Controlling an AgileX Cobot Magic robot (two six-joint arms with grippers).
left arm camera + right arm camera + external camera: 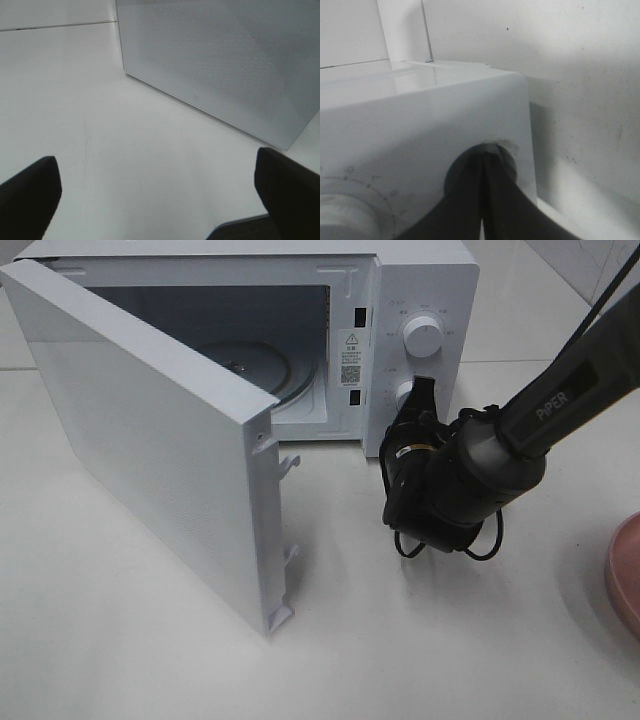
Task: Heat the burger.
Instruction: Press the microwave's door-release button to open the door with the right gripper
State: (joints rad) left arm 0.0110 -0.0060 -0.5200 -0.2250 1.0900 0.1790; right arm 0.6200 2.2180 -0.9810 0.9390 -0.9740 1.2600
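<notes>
The burger is out of view in every frame. A white microwave (425, 280) stands at the back with its door (150, 440) swung wide open; inside, only the glass turntable (250, 365) shows. My right gripper (420, 392) is shut, its dark fingertips pressed together against the lower knob (403, 396) on the control panel. In the right wrist view the right gripper (486, 156) covers that knob. My left gripper (157, 200) is open and empty, low over the white table, facing the door's dotted outer face (225, 65).
The upper knob (423, 337) sits above the right gripper. A pink plate (625, 575) is cut off by the right edge of the head view. The open door juts far forward on the left. The right arm (560, 405) reaches in from the right.
</notes>
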